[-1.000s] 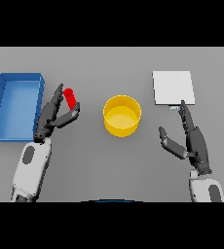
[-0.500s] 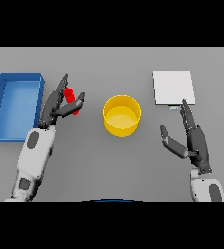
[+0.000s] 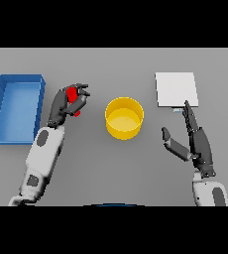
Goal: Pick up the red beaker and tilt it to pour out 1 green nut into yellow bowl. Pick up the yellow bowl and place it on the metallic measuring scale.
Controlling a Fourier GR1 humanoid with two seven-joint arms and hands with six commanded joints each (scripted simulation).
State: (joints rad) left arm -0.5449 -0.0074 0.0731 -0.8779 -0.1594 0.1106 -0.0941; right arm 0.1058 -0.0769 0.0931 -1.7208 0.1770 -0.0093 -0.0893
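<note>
The left hand [image 3: 66, 101] curls its dark fingers around the small red beaker [image 3: 73, 95], which shows between fingers and thumb. To the right of those fingertips sits the round, smooth yellow bowl [image 3: 124, 117]. The right hand [image 3: 198, 141] rests with fingers straight, their tips just below the flat square metallic scale [image 3: 176, 89].

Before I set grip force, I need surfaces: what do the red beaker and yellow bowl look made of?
Red beaker: probably plastic, a flat matte red, mostly hidden by the left hand's curled fingers. Yellow bowl: likely plastic too, uniform colour, no metallic glint.
</note>
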